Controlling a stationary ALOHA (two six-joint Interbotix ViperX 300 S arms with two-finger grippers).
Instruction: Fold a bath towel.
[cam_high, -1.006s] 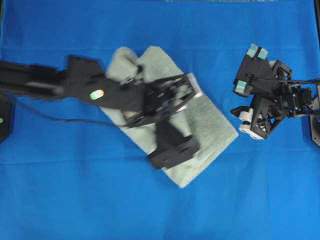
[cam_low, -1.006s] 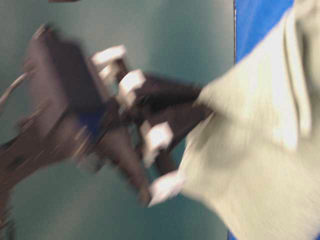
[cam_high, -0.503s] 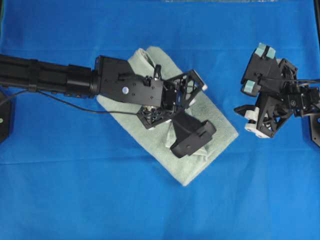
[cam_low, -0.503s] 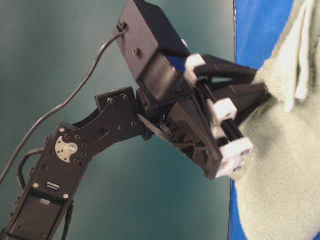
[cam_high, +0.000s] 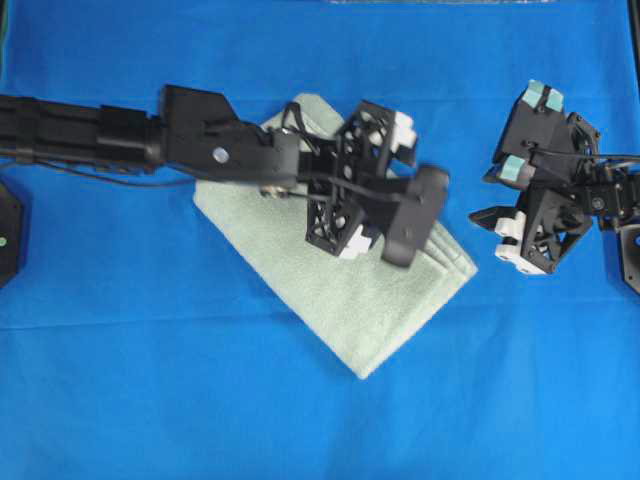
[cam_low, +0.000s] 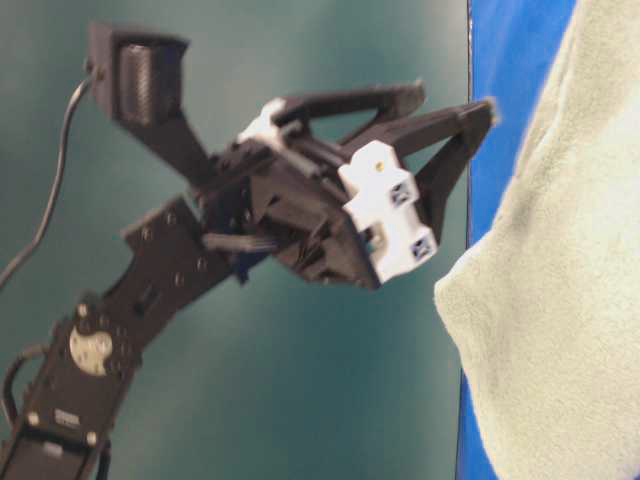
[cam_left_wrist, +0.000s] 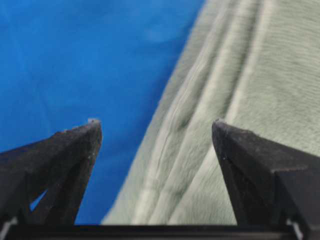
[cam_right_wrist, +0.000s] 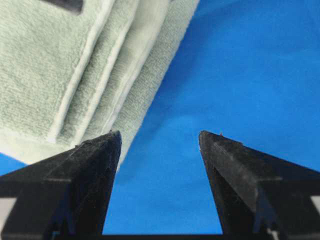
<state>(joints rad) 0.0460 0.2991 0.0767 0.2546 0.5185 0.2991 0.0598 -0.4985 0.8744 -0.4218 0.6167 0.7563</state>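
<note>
Covering the whole work surface, a bright blue table cloth (cam_high: 120, 380) lies mostly flat, faint creases only. Bath towel (cam_high: 330, 300), folded into a layered rectangle, rests diagonally at centre on the cloth, hemmed edges stacked. Left gripper (cam_high: 372, 180) hovers above the towel's upper part, jaws spread wide, nothing between them. Right gripper (cam_high: 512, 200) sits off the towel's right corner, jaws released, empty. Table-level view: dull teal wall (cam_low: 250, 400) behind.
</note>
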